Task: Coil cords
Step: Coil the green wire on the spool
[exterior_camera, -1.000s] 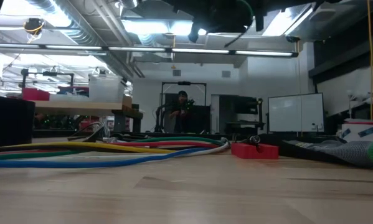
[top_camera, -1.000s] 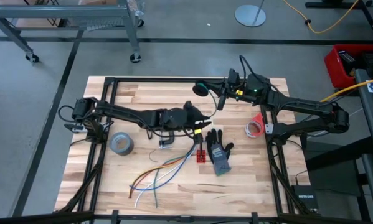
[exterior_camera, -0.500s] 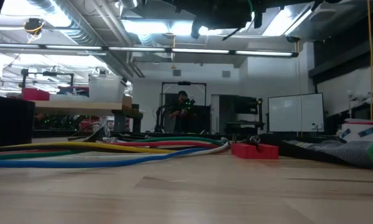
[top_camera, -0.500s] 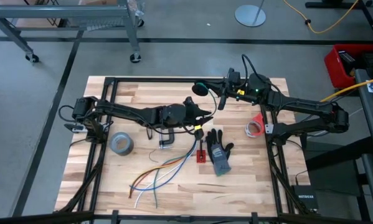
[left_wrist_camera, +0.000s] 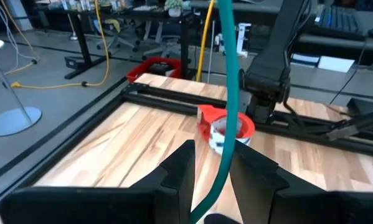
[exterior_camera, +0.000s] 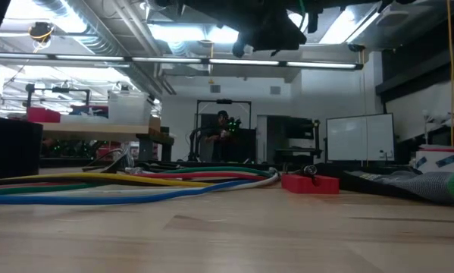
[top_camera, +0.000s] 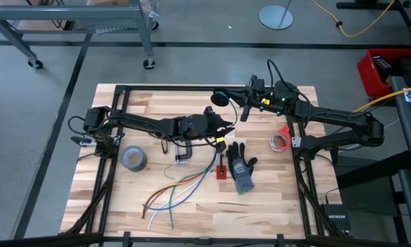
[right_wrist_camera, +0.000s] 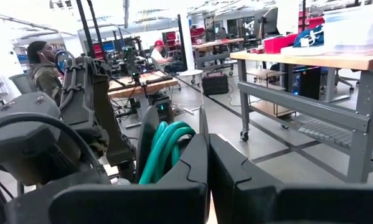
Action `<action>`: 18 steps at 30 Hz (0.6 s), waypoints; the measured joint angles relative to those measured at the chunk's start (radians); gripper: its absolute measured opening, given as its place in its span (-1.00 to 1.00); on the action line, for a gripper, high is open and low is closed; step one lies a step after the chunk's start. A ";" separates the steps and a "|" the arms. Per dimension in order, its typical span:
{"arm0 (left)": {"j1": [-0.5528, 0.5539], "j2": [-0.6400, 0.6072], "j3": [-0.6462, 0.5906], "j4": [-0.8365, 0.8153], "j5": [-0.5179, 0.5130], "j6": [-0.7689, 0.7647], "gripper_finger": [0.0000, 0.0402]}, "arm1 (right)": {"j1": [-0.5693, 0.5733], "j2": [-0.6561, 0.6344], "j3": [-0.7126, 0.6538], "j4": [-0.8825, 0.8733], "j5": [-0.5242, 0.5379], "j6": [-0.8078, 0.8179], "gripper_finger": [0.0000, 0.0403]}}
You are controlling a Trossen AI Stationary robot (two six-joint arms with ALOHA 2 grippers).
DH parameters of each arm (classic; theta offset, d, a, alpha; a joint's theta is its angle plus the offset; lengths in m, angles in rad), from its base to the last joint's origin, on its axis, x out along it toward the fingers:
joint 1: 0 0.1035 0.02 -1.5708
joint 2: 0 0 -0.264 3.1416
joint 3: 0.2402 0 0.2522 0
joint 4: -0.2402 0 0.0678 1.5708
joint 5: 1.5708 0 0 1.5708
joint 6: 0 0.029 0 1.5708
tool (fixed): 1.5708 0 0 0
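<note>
Left gripper hung near table centre, fingers apart, green cord running between them. The cord's coiled bundle hung at its 12 o'clock. Right gripper was clamped on the coil.

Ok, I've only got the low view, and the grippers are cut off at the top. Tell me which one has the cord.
Observer: The right gripper. The looped green cord bunches at its closed fingertips.
Operator: Now the left one.
Observer: The left gripper is open, and a strand of the cord runs between its fingers.
Operator: Give me their position.
Observer: Both meet over the table, close by the glove.
</note>
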 joint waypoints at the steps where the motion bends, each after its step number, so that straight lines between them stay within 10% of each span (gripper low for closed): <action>1: 0.000 0.001 0.000 -0.001 0.000 0.000 -0.56 | 0.000 0.000 0.000 0.000 0.000 0.000 -0.99; 18: -0.002 -0.012 0.000 -0.078 -0.008 -0.021 -0.98 | -0.001 -0.035 0.000 -0.098 -0.026 0.000 -0.99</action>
